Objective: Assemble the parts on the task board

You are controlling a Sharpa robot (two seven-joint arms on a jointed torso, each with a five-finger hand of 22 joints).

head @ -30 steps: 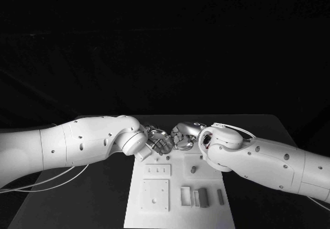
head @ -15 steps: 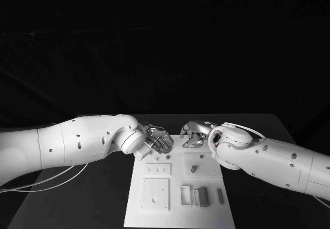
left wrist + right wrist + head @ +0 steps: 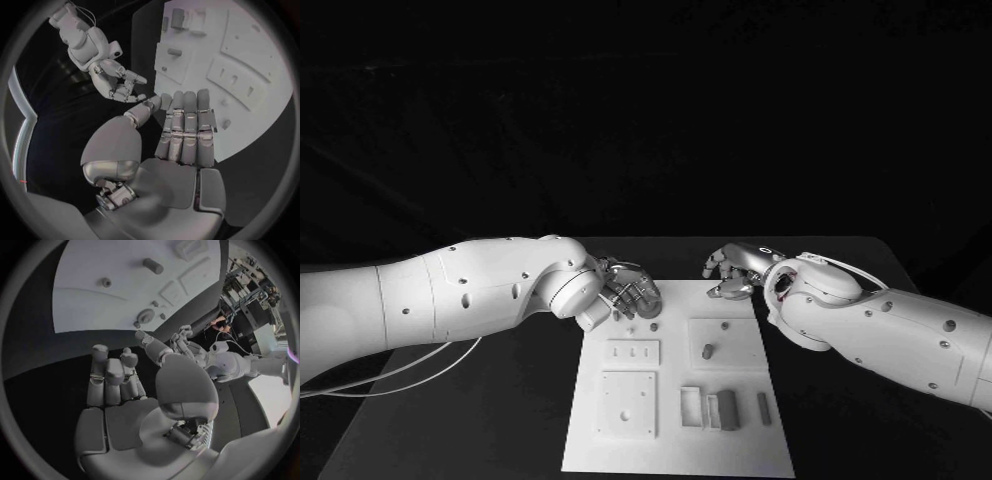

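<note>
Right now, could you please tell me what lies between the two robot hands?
In the head view, just the bare far edge of the task board lies between the left robot hand and the right robot hand.

Support surface: you see a black table (image 3: 516, 390).
Resting on it: the white task board (image 3: 678, 445), lying flat at the table's middle.

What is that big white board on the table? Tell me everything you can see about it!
The task board is a flat white plate, longer than wide, lying in the middle of the black table. It looks like smooth plastic. Raised square panels sit on it, one with three little slots, one larger with small holes. Small grey parts stand together near one side, and a short peg lies on another panel. The left hand and right hand hover over its far end; whether they touch it is unclear.
</note>
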